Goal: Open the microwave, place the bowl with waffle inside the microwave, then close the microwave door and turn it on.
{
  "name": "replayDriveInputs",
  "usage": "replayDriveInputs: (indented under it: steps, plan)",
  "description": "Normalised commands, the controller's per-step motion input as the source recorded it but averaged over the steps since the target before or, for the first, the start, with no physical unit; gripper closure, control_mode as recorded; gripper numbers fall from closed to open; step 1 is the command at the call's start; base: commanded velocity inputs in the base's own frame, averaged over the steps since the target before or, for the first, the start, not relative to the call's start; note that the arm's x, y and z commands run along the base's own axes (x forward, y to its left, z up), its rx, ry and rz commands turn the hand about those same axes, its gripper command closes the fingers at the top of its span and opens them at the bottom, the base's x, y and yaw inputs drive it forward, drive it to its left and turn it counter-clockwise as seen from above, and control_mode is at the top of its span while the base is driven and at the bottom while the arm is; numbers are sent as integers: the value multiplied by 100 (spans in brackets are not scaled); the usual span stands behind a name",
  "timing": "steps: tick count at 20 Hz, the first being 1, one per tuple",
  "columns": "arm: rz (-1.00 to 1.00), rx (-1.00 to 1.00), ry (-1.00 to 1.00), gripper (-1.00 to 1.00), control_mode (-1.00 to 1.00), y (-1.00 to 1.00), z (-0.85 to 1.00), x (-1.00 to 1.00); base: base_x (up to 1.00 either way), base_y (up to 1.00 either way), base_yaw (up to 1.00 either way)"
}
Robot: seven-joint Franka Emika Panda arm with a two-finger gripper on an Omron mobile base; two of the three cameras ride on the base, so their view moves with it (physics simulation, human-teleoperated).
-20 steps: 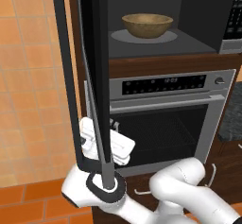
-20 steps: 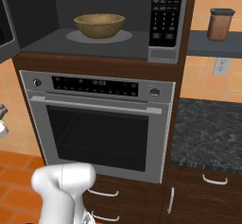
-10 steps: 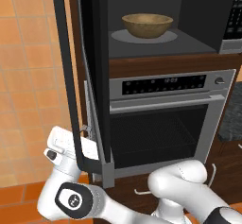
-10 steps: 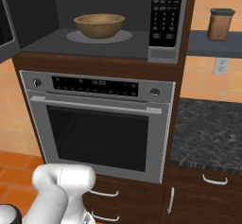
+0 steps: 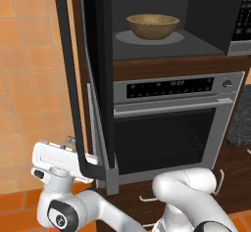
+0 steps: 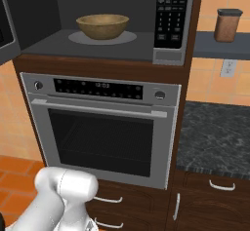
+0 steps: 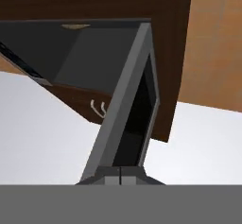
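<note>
The microwave (image 6: 146,49) stands open, and the tan bowl (image 5: 152,25) rests on the grey turntable (image 5: 149,37) in its dark cavity. The same bowl (image 6: 102,25) sits left of the button panel (image 6: 171,15). What lies in the bowl cannot be made out. The microwave door (image 5: 95,79) is swung out to the left, seen nearly edge-on, with its dark bar handle (image 5: 68,74) in front. My gripper (image 5: 59,158) hangs low at the door's bottom corner, its fingers partly showing just left of the handle. In the hand view the gripper (image 7: 120,176) is shut with nothing in it, just under the door's lower edge (image 7: 123,124).
A silver oven (image 6: 102,127) with a display strip fills the space below the microwave. To the right a dark stone counter (image 6: 215,137) sits over wooden drawers, with a brown jar (image 6: 228,25) on a shelf above. An orange tiled wall (image 5: 29,79) lies left.
My hand has moved left and a little down along the door's lower edge, and the arm's elbow has swung left with it. The bowl has not moved.
</note>
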Motion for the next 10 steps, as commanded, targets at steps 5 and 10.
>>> replayDriveInputs:
  steps: [5,10]
  plan:
    - [0,2,-35,100,-100,31,22,-4,0,0,0]
    - [-3,17,-37,100,-100,0,64,-27,0,0,0]
